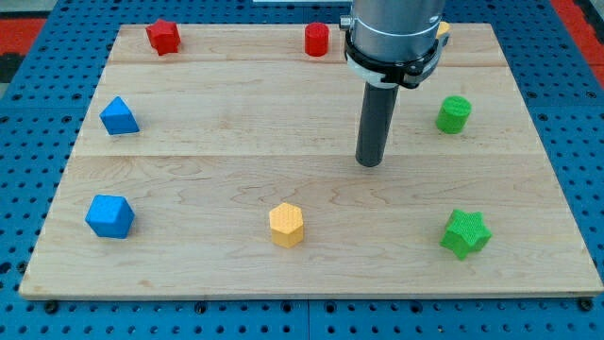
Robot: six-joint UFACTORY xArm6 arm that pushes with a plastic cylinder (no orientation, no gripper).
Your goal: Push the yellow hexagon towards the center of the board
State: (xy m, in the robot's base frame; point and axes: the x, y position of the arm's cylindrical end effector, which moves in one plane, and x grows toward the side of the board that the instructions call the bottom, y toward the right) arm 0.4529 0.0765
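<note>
Wooden board (311, 274) on blue pegboard surface (38, 312), light grain, filling most of view. Yellow hexagon (286, 225) near view's bottom edge, slightly left of board's middle line, upright, touching nothing. My tip (369, 162) resting around board's centre, up and to view's right of yellow hexagon, well apart from it; dark rod descending from grey cylindrical arm housing (392, 38) at view's top. No pincer fitted, rod only, so no open or closed state to record. Red block (163, 37), angular, shape not certain, at top left corner. Red cylinder (316, 40) at top edge, just left of arm housing. Small yellow block (443, 30) at top right, mostly hidden behind housing, shape not discernible. Green cylinder (454, 114) at right, upper half. Green star (466, 233) at lower right. Blue block (119, 116), roughly triangular, at left. Blue block, faceted (110, 216), at lower left
</note>
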